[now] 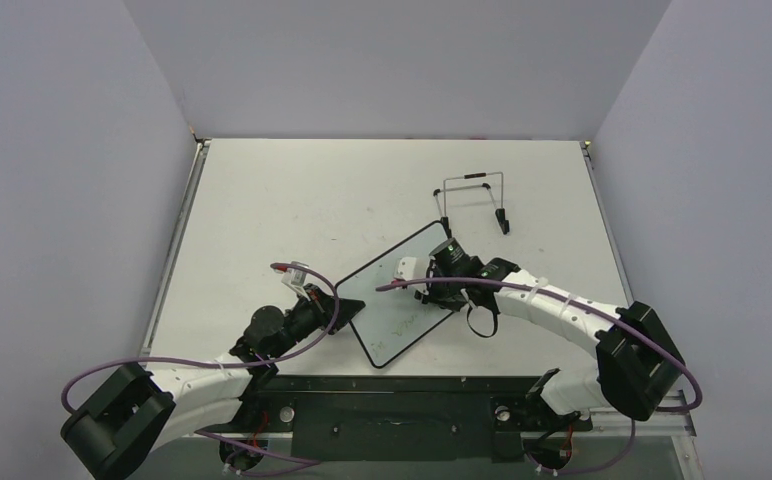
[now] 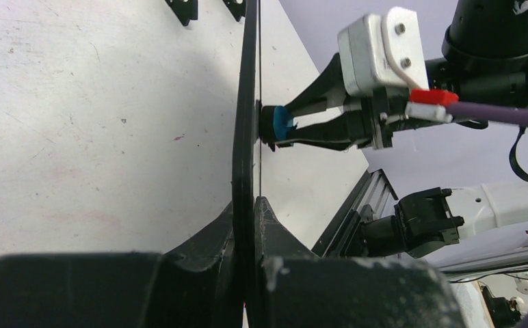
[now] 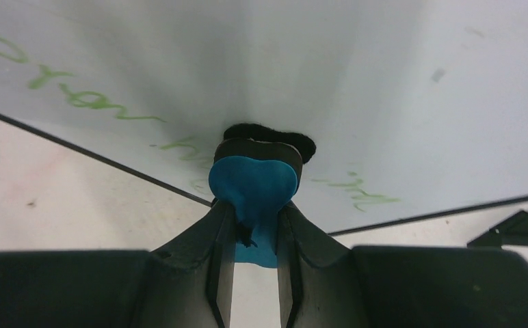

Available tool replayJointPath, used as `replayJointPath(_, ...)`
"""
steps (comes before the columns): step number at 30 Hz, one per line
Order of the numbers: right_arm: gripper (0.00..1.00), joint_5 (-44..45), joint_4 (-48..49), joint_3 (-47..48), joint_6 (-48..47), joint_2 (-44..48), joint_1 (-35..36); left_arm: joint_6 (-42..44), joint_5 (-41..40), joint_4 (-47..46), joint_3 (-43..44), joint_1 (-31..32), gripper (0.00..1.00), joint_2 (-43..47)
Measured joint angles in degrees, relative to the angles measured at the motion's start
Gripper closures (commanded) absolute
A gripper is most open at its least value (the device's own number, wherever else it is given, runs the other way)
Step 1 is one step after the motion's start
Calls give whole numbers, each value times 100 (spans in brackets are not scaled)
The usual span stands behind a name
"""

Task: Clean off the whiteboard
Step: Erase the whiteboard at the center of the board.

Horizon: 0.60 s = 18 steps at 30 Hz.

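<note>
Whiteboard (image 1: 394,318) lies turned cornerwise near the middle of the table (image 1: 292,200), a little toward the near edge, between the two arms. From above, the left gripper (image 1: 340,305) meets its left corner and the right gripper (image 1: 417,272) reaches over its far half. Whether the board rests flat or is tipped up slightly is hard to judge from this height.

The left wrist camera sees the whiteboard (image 2: 246,102) edge-on as a thin black line, with the left gripper (image 2: 247,205) clenched on that frame. It also shows the right gripper (image 2: 295,123) pressing a small blue-and-black eraser (image 2: 280,123) against the board's face.

The right wrist view shows the green handwriting (image 3: 90,102), running across the whiteboard (image 3: 247,61) on both sides of the eraser (image 3: 253,181). The right gripper (image 3: 254,219) is clamped on the eraser's blue body, and the black pad touches the white surface.

The overhead view shows a wire stand (image 1: 474,200), beyond the board on the far right.

Count: one whiteboard, one eraser, one wire stand, two grippers.
</note>
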<state>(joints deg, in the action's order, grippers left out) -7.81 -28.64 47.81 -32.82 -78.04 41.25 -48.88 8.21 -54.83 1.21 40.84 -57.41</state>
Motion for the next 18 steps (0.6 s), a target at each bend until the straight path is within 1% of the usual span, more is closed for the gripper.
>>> replayJointPath(3, 100, -101, -59, 13, -24, -15, 160, 2, -2, 26, 0, 0, 100, 39)
replayJointPath(5, 100, -44, -35, 20, 44, -20, 92, 4, -9, 59, 0, 0, 100, 59)
replayJointPath(11, 100, 487, 214, 20, 297, -39, -564, 2, -11, 74, 0, 0, 100, 70)
replayJointPath(13, 100, 505, 232, 20, 315, -39, -667, 2, 7, 74, 0, 11, 100, 68)
replayJointPath(15, 100, 474, 216, 20, 297, -39, -603, -2, 9, 72, 0, 11, 100, 61)
replayJointPath(18, 100, 334, 127, 20, 181, -42, -282, -13, 0, 72, 0, 11, 100, 61)
